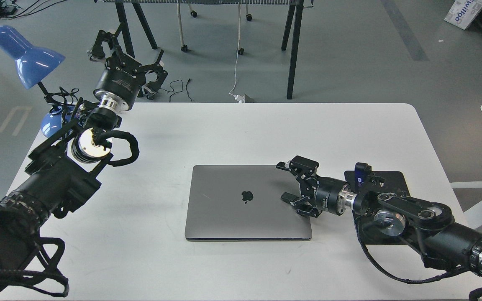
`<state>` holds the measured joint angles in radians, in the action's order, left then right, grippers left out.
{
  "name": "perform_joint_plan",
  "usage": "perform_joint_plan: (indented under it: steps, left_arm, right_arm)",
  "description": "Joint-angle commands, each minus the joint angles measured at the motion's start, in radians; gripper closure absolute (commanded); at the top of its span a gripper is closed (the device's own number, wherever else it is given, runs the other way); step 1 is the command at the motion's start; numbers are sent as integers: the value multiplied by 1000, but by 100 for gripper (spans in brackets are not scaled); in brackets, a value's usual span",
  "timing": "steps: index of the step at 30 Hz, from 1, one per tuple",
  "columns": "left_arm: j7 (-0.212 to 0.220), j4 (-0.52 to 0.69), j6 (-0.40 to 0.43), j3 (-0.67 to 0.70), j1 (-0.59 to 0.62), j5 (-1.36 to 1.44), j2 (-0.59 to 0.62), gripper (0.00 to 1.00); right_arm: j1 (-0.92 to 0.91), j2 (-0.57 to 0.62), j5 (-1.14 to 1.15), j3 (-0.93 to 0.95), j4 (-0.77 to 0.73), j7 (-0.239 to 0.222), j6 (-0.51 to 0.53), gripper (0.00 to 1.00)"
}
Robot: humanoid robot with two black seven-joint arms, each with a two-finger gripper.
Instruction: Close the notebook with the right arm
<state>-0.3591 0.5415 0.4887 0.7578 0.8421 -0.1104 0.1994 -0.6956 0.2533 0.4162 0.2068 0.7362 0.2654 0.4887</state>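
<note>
The notebook [241, 202] lies flat on the white table [232, 129] with its space-grey lid down and the dark apple logo facing up. My right arm [396, 209] reaches in low from the right. Its gripper [286, 181] is open, with the fingers [290, 199] resting on or just above the right part of the lid. My left gripper [126, 48] is open, raised beyond the table's far left edge, well apart from the notebook.
A blue desk lamp [25, 54] stands at the table's far left corner. A black mouse pad [385, 177] lies under my right arm. Table legs and cables [237, 54] are on the floor behind.
</note>
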Motion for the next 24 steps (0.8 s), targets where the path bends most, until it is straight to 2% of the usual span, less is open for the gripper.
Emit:
perform_joint_plan:
  steps: [1, 8, 20, 24]
  left_arm:
    - [0, 0, 0, 0, 0, 0, 0, 0]
    - [0, 0, 0, 0, 0, 0, 0, 0]
    - [0, 0, 0, -5, 0, 0, 0, 0]
    - [0, 0, 0, -6, 0, 0, 0, 0]
  right_arm:
    - [1, 0, 1, -1, 0, -2, 0, 0]
    - [-7, 6, -7, 75, 14, 0, 0, 0]
    - [-25, 21, -19, 692, 8, -14, 0, 0]
    - [-28, 37, -25, 836, -27, -17, 0, 0]
